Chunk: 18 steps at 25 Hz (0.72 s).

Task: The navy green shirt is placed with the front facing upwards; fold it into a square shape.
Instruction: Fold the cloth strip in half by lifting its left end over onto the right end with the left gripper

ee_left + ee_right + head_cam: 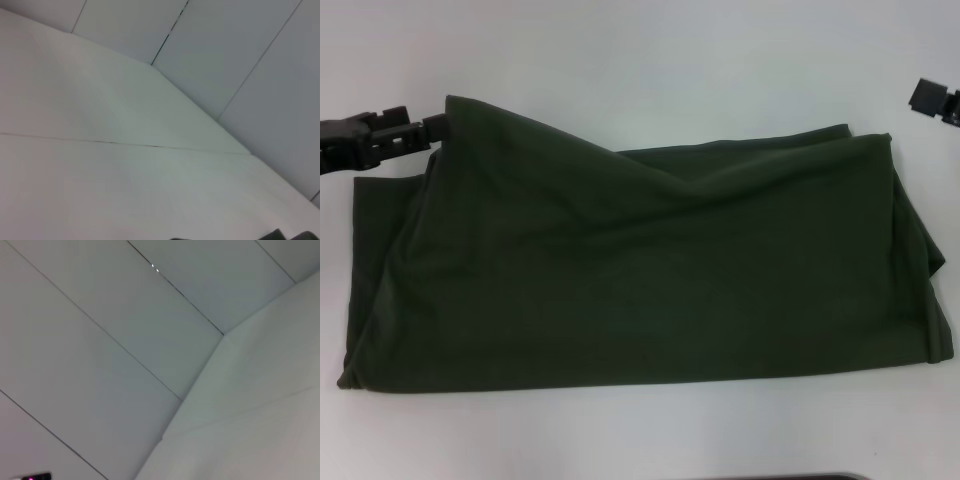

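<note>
- We see the navy green shirt (640, 260) lying on the white surface (620, 430), spread as a wide, roughly rectangular band that fills most of the head view from left to right.
- Its near edge runs fairly straight along the side closest to us, while the far edge is uneven: the far-left corner rises to a peak, and a fold dips toward the middle before the cloth levels out on the right.
- No lettering or collar shows; only plain dark olive cloth faces up, with soft creases running diagonally from the raised corner.
- The left tool (435, 128) reaches in from the left edge of the head view and meets the shirt right at that raised far-left corner; its tip touches the cloth edge, but we cannot tell whether it is clenched on that corner of the shirt.
- The right tool (932, 100) sits at the far-right edge of the head view, beyond the shirt's far-right corner and apart from the cloth; we cannot tell how its fingers stand.
- The left wrist view shows only pale surface and wall panels, with a dark sliver at its edge.
- The right wrist view shows pale panels and seams, with no shirt in sight.
</note>
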Each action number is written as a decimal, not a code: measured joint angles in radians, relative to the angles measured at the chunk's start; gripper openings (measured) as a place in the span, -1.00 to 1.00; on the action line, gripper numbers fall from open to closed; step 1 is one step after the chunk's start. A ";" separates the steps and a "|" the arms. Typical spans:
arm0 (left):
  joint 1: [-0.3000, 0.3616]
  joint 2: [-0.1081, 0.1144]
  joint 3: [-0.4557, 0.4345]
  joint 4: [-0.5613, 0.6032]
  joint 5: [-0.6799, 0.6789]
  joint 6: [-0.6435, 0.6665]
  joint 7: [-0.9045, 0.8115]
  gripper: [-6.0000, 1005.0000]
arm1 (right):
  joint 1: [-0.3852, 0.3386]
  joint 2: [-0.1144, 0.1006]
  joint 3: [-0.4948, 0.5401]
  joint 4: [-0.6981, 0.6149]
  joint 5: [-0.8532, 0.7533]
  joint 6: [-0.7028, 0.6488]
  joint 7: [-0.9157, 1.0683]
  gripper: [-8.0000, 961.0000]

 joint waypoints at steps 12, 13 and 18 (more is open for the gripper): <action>-0.043 -0.053 0.031 -0.003 -0.002 -0.151 0.118 0.74 | 0.016 0.014 -0.003 0.003 0.033 -0.002 0.005 0.94; -0.046 -0.054 0.035 -0.005 -0.002 -0.157 0.120 0.73 | 0.016 0.014 -0.003 0.003 0.033 -0.002 0.005 0.94; -0.059 -0.060 0.053 -0.009 -0.002 -0.205 0.122 0.71 | 0.016 0.015 -0.003 0.003 0.034 -0.002 0.006 0.94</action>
